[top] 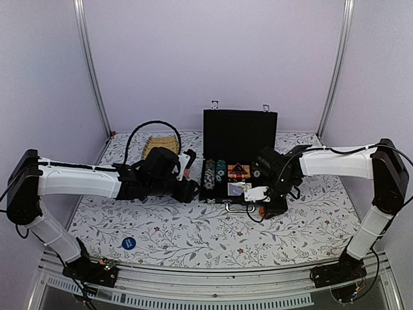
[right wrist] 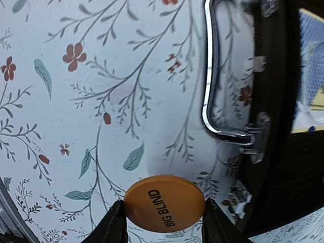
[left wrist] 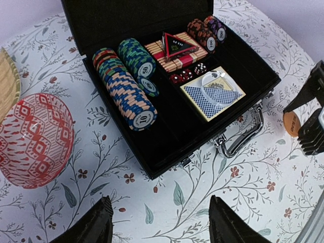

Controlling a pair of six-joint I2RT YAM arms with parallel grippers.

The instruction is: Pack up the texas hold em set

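Right wrist camera gives me what matters. My right gripper (right wrist: pixel 163 223) has its two fingers set against opposite edges of the flat, round orange disc (right wrist: pixel 164 202) lettered BIG BLIND. The jaws are partly closed and, as far as I can judge, gripping it. Whether it is off the flowered table surface (right wrist: pixel 76 126) I cannot tell.

The open black rectangular briefcase (top: pixel 240 132) lies just beside the disc, on the side away from the arm bases, with its curved silver handle (right wrist: pixel 206 91) between the two. So the carry looks short: up, over handle and front wall, down into a free slot. A round disc has no long axis, so I expect no wrist turn.

My left gripper (left wrist: pixel 162 230) hangs partly open and empty in front of the case. A small round blue disc (top: pixel 128 243) lies well apart, nearer the left arm's base.
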